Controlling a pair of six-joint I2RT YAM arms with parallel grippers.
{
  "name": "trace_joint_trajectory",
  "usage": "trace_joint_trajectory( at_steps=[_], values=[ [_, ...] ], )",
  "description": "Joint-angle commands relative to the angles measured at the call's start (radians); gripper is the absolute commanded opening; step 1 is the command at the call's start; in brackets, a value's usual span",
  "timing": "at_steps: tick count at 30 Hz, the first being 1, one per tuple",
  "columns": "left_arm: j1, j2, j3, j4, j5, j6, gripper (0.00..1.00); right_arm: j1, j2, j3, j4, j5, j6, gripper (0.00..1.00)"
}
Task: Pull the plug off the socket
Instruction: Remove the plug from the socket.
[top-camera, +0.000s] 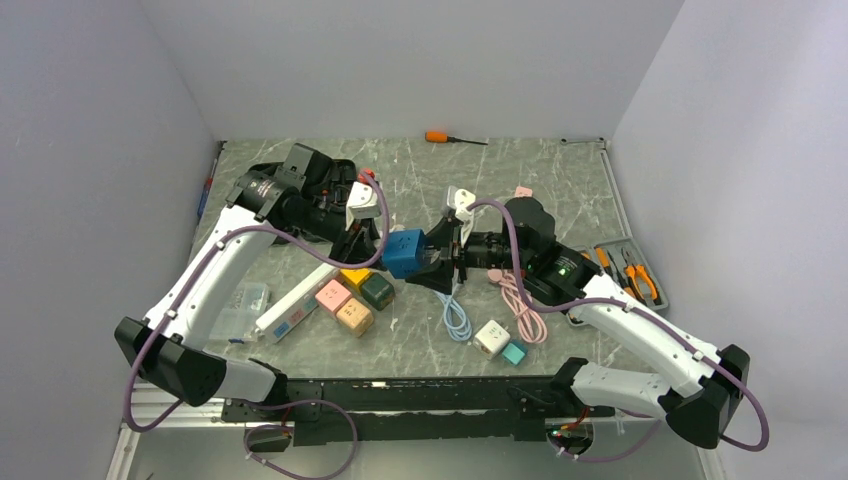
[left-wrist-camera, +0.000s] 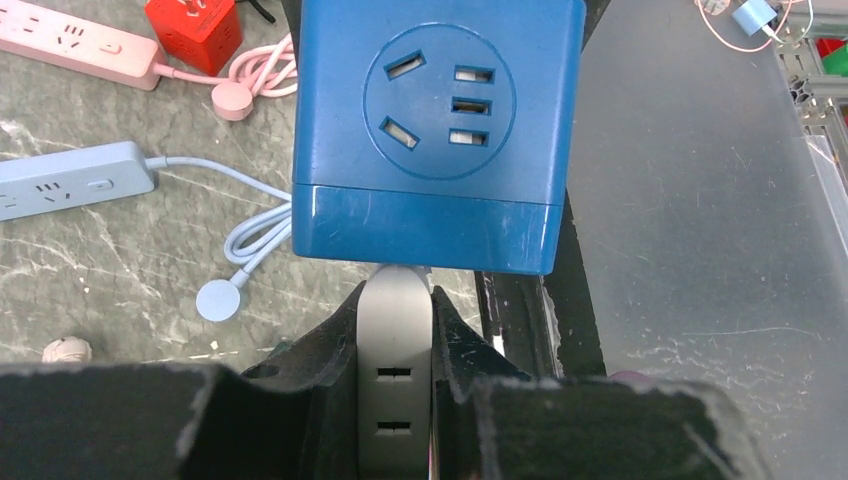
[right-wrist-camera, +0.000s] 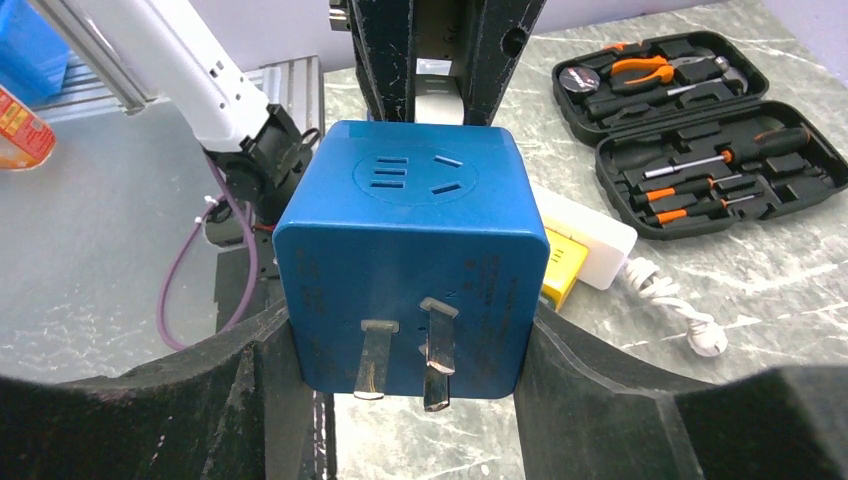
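Note:
The socket is a blue cube held above the table. My right gripper is shut on its two sides, with its metal prongs pointing toward the wrist camera. A pale grey plug sticks into the cube's opposite face. My left gripper is shut on that plug, one finger pressed on each side. From the right wrist view the plug shows white between the left fingers, just behind the cube. Seen from the top, the two grippers meet at the cube, the left and the right.
Coloured cube sockets and a white power strip lie below the left arm. Light blue and pink cables, a white adapter, an open tool case and an orange screwdriver also lie on the table.

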Motion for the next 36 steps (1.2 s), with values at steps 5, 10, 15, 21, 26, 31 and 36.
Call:
trace_joint_trajectory(
  at_steps=[5, 10, 15, 21, 26, 31, 36],
  values=[
    [-0.002, -0.034, 0.104, 0.01, -0.06, -0.007, 0.0, 0.006, 0.035, 0.037, 0.018, -0.098, 0.039, 0.68],
    [-0.037, -0.053, 0.089, 0.041, -0.125, -0.034, 0.0, 0.005, 0.05, 0.054, -0.011, -0.062, 0.033, 0.9],
    [-0.048, -0.059, 0.1, -0.001, -0.229, 0.015, 0.0, 0.005, 0.055, 0.119, -0.167, -0.004, -0.042, 1.0],
    [-0.065, -0.059, 0.121, -0.067, -0.358, 0.075, 0.0, 0.005, 0.014, 0.219, -0.365, 0.139, -0.163, 1.0],
    [-0.116, -0.061, 0.129, -0.085, -0.408, 0.075, 0.0, 0.006, 0.048, 0.277, -0.416, 0.167, -0.234, 1.0],
    [-0.154, -0.056, 0.119, -0.091, -0.397, 0.059, 0.0, 0.007, 0.116, 0.325, -0.405, 0.109, -0.27, 1.0],
    [-0.157, -0.036, 0.129, -0.079, -0.436, 0.03, 0.0, 0.016, 0.147, 0.345, -0.366, 0.06, -0.269, 1.0]
  ],
)
